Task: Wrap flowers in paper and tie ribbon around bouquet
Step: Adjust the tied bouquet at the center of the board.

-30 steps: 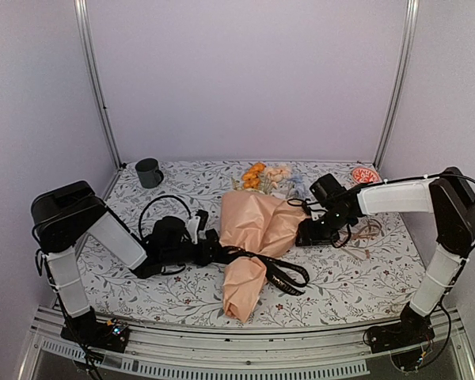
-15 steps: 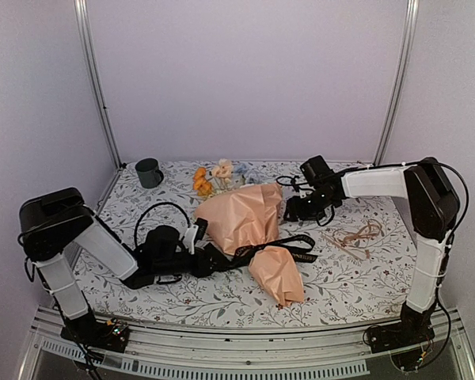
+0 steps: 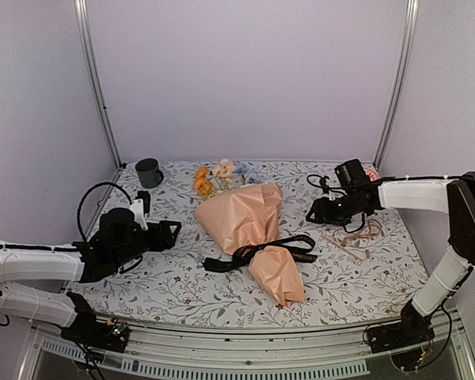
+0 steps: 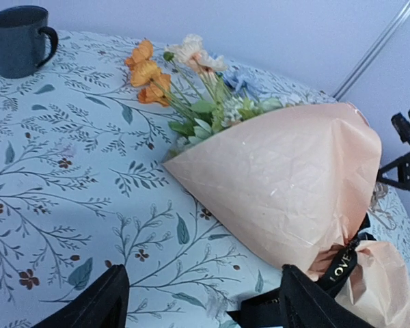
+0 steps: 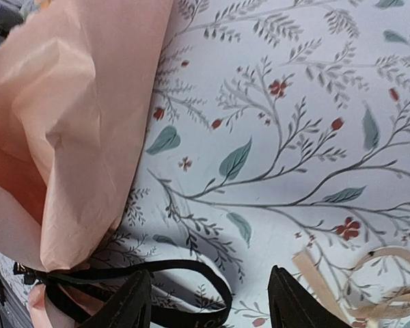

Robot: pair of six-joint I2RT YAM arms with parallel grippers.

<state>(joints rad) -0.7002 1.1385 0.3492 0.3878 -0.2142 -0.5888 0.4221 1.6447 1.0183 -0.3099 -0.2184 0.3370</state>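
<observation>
**Ana:** Where is the bouquet [image 3: 252, 236] at this moment?

**Ben:** It lies in the middle of the table cover [image 3: 182, 285]. The flowers [image 3: 215, 176] come out of the wide end toward 11 o'clock. The narrow end of the paper [image 3: 239, 212] points toward 5 o'clock.

**Ana:** And the ribbon [image 3: 257, 252]?

**Ben:** It goes across the narrow part of the paper. One end lies on the cover toward 8 o'clock, and a loop lies toward 3 o'clock. Whether it makes a real knot, I cannot tell.

**Ana:** What does the left gripper [image 4: 201, 304] do?

**Ben:** It is at 9 o'clock from the bouquet, near it but not touching. Its fingers [image 4: 102, 301] stand wide apart with nothing between them, and they face the paper.

**Ana:** And the right gripper [image 5: 212, 301]?

**Ben:** It is at 2 o'clock from the bouquet, also apart from the paper. Its fingers [image 5: 290, 301] are apart and they clamp nothing. In the wrist view the ribbon's loop lies flat on the cover near the gap.

**Ana:** Anything else on the table?

**Ben:** A dark mug [image 3: 149, 172] stands at 10 o'clock, in the far corner. A tan cord [image 3: 356, 235] lies at 3 o'clock, just beside the right gripper.
</observation>
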